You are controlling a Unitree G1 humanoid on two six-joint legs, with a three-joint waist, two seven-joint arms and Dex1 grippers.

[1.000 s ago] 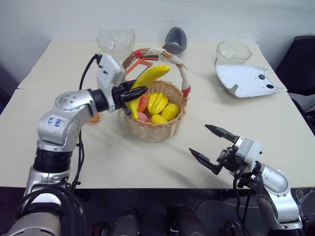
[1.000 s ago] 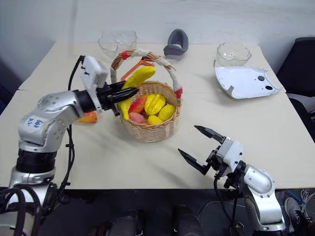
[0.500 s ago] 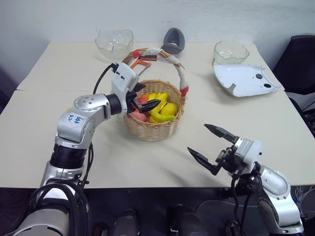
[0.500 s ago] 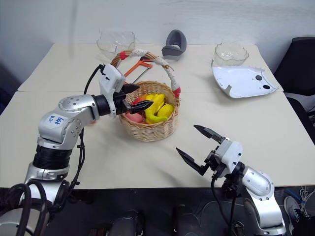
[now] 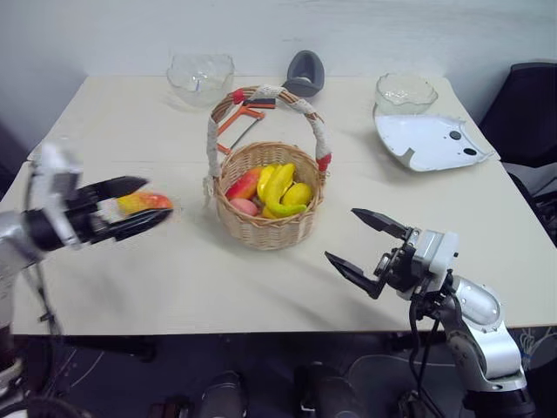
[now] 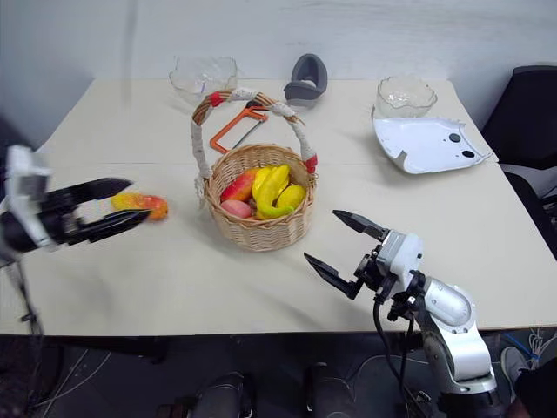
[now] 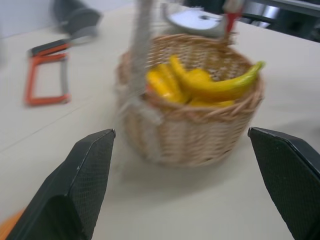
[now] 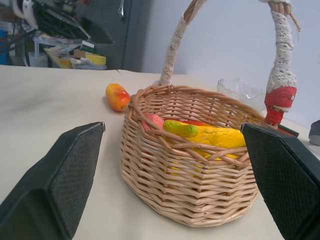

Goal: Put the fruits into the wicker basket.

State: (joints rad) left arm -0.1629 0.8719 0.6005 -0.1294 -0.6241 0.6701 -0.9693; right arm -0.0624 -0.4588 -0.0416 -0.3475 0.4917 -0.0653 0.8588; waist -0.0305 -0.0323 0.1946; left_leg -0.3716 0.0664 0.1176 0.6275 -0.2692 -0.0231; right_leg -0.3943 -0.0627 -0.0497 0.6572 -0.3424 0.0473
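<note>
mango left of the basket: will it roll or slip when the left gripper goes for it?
The mango looks smooth, glossy and oval, lying bare on the table, so it probably rolls if nudged. It seems rigid plastic, likely light. The open left gripper could squirt it sideways.

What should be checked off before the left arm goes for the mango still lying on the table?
1. Banana in the wicker basket: ok, it lies among the fruit inside.
2. Left gripper free: ok, fingers apart, nothing between them.
3. Mango within view and unobstructed: ok, on the table left of the basket, apart from it.
4. Left gripper lined up on the mango: cannot tell, its fingers overlap the mango in the head views, but height above it is unclear.
5. Right gripper out of the way: ok, open, on the basket's other side.
6. Basket upright: ok.
</note>
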